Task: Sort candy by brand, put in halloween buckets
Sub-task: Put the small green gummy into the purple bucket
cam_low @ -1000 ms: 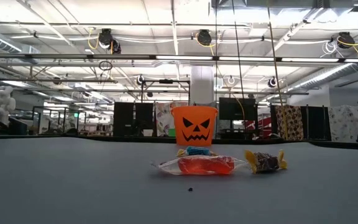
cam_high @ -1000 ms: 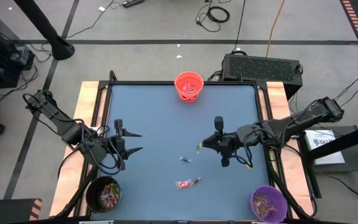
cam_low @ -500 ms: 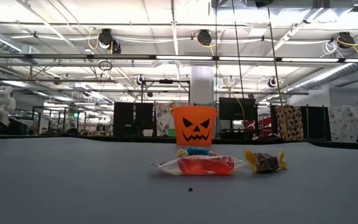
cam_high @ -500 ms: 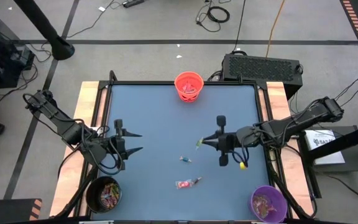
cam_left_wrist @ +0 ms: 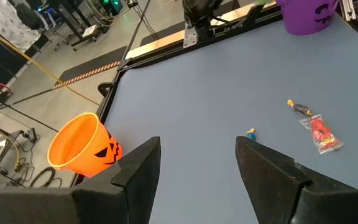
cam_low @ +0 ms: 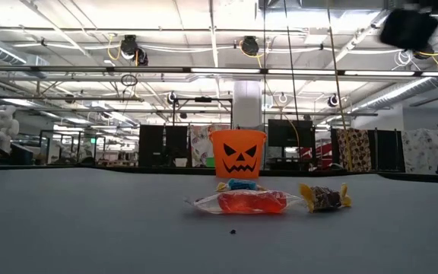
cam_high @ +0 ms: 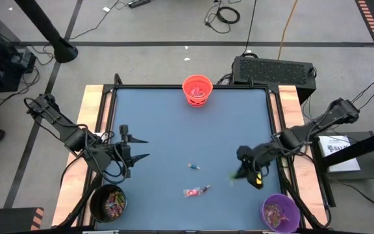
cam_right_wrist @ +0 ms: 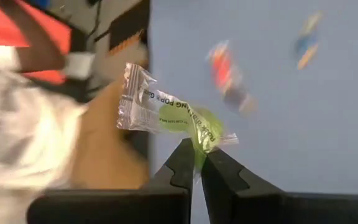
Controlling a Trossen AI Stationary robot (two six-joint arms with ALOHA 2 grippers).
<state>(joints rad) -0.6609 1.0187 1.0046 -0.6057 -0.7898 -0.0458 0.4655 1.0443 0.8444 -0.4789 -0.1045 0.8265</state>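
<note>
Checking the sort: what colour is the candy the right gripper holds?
Green, in a clear wrapper; clearest in the right wrist view.

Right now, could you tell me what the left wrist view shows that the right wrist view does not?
Only the left wrist view shows the orange bucket, the purple bucket and the open left tool waiting above the table. Only the right wrist view shows the right tool shut on a green candy in a clear wrapper. Both views show the blue tabletop and loose sweets lying on it: the red candy and the small blue candy, which are blurred in the right wrist view.
</note>
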